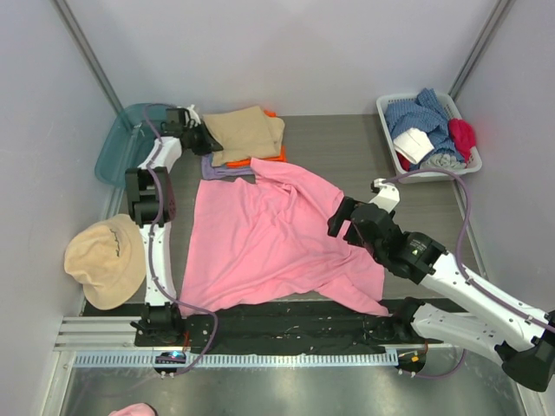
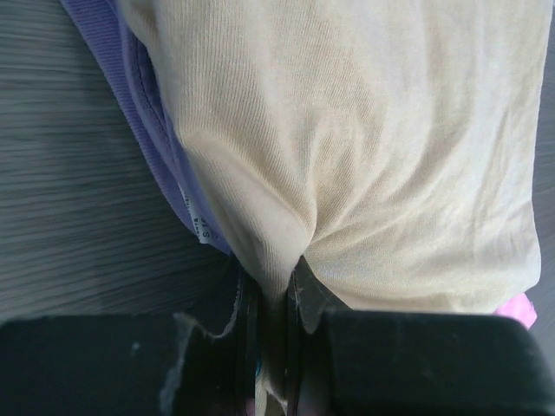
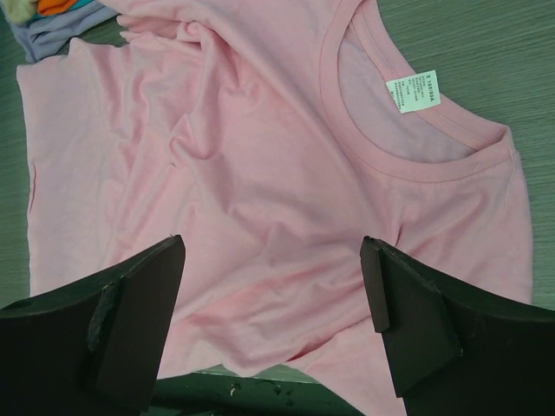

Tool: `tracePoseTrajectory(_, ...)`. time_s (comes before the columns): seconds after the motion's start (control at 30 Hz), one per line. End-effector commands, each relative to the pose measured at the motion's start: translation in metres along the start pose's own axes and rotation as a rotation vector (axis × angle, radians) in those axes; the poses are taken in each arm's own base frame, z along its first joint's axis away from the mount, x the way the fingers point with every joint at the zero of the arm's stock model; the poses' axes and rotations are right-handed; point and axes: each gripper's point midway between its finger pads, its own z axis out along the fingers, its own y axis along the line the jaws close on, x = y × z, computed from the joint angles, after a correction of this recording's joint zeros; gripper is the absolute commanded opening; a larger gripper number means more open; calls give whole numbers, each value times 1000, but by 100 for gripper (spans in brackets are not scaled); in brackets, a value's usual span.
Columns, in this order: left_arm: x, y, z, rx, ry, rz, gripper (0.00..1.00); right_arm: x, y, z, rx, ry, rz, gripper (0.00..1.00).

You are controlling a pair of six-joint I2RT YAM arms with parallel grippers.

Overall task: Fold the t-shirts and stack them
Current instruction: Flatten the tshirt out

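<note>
the tan shirt [image 1: 247, 130] lies on top, so i see only a thin edge of the orange shirt [image 1: 260, 161] and a strip of the lilac shirt [image 1: 224, 171] under it. in my left wrist view the tan shirt runs off the top edge. its fold sits between the tips of my left gripper [image 2: 276, 290] where they pinch it. my right arm [image 1: 416, 251] covers part of the pink shirt [image 1: 260, 243]. the words on its label [image 3: 413, 91] are too small to read. a pink thing [image 1: 134, 409] is cut off at the bottom edge, and i cannot tell what it is.
</note>
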Motion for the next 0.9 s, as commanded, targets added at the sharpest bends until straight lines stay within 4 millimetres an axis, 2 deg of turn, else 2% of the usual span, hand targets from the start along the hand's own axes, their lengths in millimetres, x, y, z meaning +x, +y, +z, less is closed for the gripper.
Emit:
tracePoseTrajectory(0.0, -33, 28, -39, -82, -66, 26, 0, -7, 8, 1, -29, -29, 10, 91)
tracePoseTrajectory(0.13, -42, 37, -42, -92, -80, 21, 0, -7, 7, 1, -28, -30, 5, 91)
tracePoseTrajectory(0.17, -43, 35, -42, -88, -82, 25, 7, -6, 7, 1, -25, -27, 4, 91)
tracePoseTrajectory(0.2, -46, 34, -44, -85, -89, 21, 16, -5, 7, 2, -26, -24, 2, 91)
tracePoseTrajectory(0.23, -47, 31, -44, -77, -90, 20, 30, -4, 7, 2, -23, -21, 0, 91)
tracePoseTrajectory(0.27, -49, 28, -44, -75, -98, 21, 54, -3, 7, 3, -21, -17, -2, 92)
tracePoseTrajectory(0.33, -57, 20, -47, -70, -121, 32, 71, -2, 7, 4, -20, -13, -3, 91)
tracePoseTrajectory(0.37, -61, 16, -49, -65, -131, 32, 86, -1, 7, 5, -17, -12, -5, 91)
tracePoseTrajectory(0.4, -69, 6, -54, -52, -149, 38, 97, -2, 7, 5, -17, -11, -4, 91)
tracePoseTrajectory(0.47, -81, -5, -61, -44, -179, 52, 100, -2, 7, 5, -20, -12, -4, 92)
tracePoseTrajectory(0.6, -96, -54, -82, 11, -225, 91, 100, -2, 9, 5, -25, -7, -22, 92)
tracePoseTrajectory(0.63, -104, -71, -95, 28, -251, 108, 100, -2, 9, 4, -26, -6, -26, 92)
tracePoseTrajectory(0.7, -99, -97, -99, 59, -247, 128, 100, -1, 10, 5, -23, 2, -47, 92)
tracePoseTrajectory(0.77, -103, -120, -119, 83, -272, 137, 100, -1, 11, 5, -25, 7, -59, 92)
tracePoseTrajectory(0.8, -93, -145, -117, 108, -259, 161, 100, 0, 10, 5, -26, 13, -72, 92)
tracePoseTrajectory(0.83, -82, -147, -117, 102, -239, 157, 100, 0, 11, 5, -28, 17, -76, 92)
tracePoseTrajectory(0.87, -85, -164, -136, 109, -267, 179, 100, -1, 12, 4, -34, 19, -79, 92)
